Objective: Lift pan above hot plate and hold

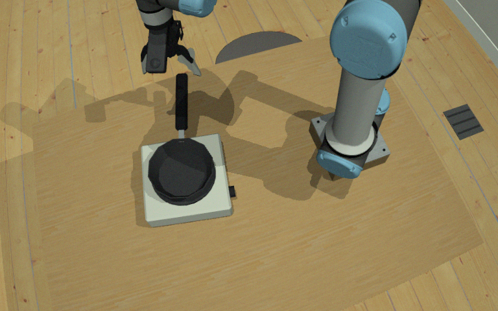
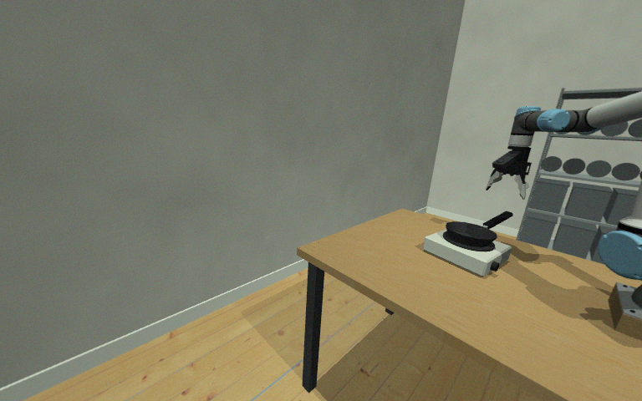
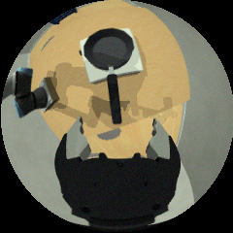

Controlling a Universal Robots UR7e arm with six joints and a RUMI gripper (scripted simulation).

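A black pan (image 1: 181,170) (image 2: 470,233) (image 3: 108,48) sits on a white hot plate (image 1: 183,212) (image 2: 454,252) (image 3: 94,73) on the wooden table (image 1: 294,238) (image 2: 379,274). Its long black handle (image 1: 181,100) (image 2: 497,219) (image 3: 115,99) sticks out toward the table's far edge. My gripper (image 1: 170,67) (image 2: 505,185) (image 3: 117,117) is open and empty. It hangs well above the far end of the handle, fingers pointing down, touching nothing.
The robot's base (image 1: 349,146) (image 2: 624,302) is bolted to the table to the right of the hot plate. A small knob (image 1: 231,190) sticks out of the hot plate's right side. A grey shelf rack (image 2: 582,189) stands behind the table.
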